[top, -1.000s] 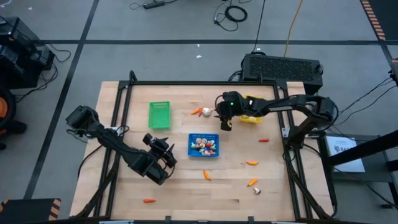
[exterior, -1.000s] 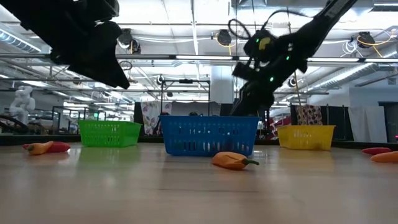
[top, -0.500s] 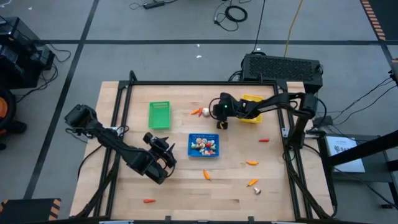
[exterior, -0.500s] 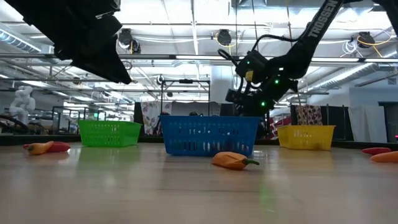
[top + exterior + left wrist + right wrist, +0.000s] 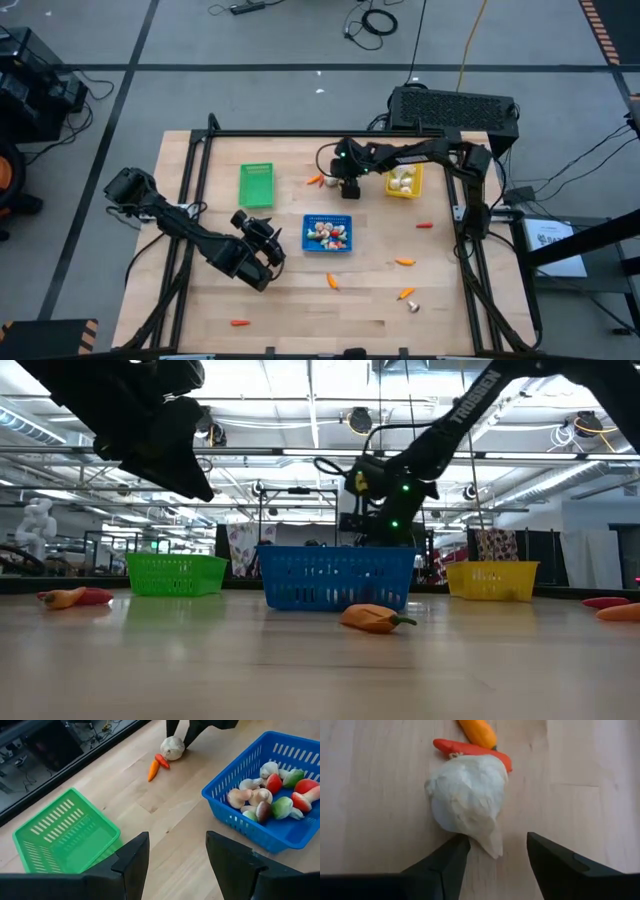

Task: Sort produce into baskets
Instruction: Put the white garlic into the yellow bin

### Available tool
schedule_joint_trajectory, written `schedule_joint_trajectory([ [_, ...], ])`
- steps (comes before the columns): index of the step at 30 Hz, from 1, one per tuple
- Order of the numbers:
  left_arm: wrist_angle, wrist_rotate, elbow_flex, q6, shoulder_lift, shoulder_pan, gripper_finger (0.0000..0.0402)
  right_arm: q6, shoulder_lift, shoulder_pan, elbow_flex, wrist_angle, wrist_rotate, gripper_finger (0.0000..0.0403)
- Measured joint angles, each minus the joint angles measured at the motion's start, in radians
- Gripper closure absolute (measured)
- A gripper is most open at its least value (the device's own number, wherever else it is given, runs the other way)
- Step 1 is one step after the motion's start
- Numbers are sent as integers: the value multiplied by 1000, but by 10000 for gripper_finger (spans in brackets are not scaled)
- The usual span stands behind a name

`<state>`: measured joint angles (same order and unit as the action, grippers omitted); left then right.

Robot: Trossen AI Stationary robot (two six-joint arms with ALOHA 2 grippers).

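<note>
A white garlic bulb point(image 5: 467, 802) lies on the table beside a red piece point(image 5: 470, 747) and an orange carrot point(image 5: 153, 770), between the green basket point(image 5: 256, 185) and the yellow basket point(image 5: 404, 181). My right gripper point(image 5: 495, 842) is open and slants down over the bulb. The bulb's pointed end point(image 5: 491, 846) lies between the fingertips, and I see no touch. Over the table near the blue basket point(image 5: 328, 233), which holds mixed produce, my left gripper point(image 5: 175, 865) hangs open and empty.
White bulbs lie in the yellow basket. Loose orange pieces point(image 5: 331, 281), point(image 5: 404, 262), point(image 5: 405, 294), a red one point(image 5: 424, 226) and a white bit point(image 5: 413, 307) lie on the near right table. Another red piece point(image 5: 238, 323) lies near the front edge.
My right gripper has gone from beside the yellow basket toward the table's left edge and down, tipping steeper, until it stands over the garlic bulb. The produce and baskets have stayed where they were.
</note>
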<state>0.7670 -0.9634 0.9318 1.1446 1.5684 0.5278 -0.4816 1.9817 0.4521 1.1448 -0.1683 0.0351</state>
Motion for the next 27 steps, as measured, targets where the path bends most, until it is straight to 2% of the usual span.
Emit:
schedule_joint_trajectory([
  [3,0,1,0,-1,0,0,199,-6,33,2,68,-74,11,212],
  [6,1,1,0,-2,0,0,199,-6,44,1,101,-108,20,242],
  [15,0,1,0,-6,0,0,199,-2,28,-1,106,-157,18,386],
  [21,0,1,0,-3,0,0,199,3,-14,-9,102,-225,6,390],
  [27,-2,1,-1,-4,-1,1,199,33,-136,-9,104,-319,-16,399],
])
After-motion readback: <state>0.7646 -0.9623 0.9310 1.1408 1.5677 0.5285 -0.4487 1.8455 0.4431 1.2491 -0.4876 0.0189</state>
